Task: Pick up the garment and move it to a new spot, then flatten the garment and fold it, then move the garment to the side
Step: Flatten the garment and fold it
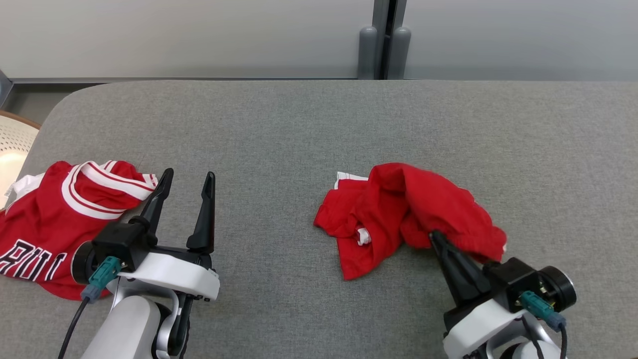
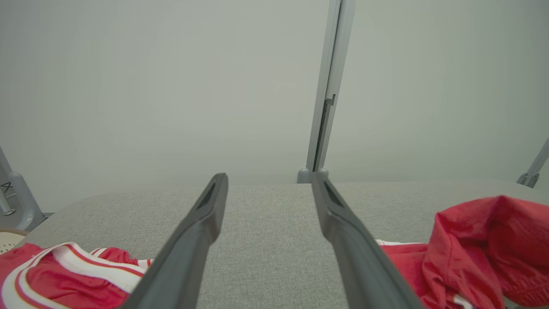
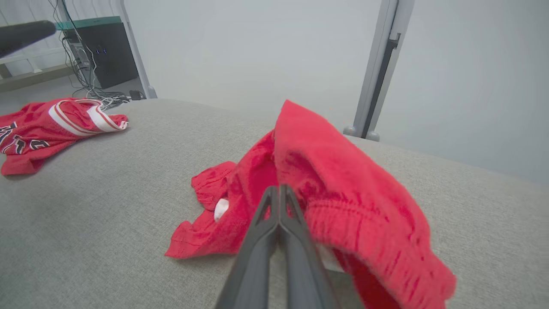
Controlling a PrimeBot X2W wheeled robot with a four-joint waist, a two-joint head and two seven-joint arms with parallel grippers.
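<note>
We had the grey padded table (image 1: 319,124) stretching across the head view. At its left edge lay a red jersey (image 1: 55,219) with white-striped trim and dark lettering, loosely spread. The crumpled red garment (image 1: 398,209) sat right of the table's middle, well apart from the red jersey. One part was bunched into a raised fold and the rest lay on the table. Our right gripper (image 1: 432,235) had its fingers pressed together, pinching the garment's near edge by the gathered waistband. Our left gripper (image 1: 190,173) hovered just beside the jersey, its fingers spread wide over bare table.
</note>
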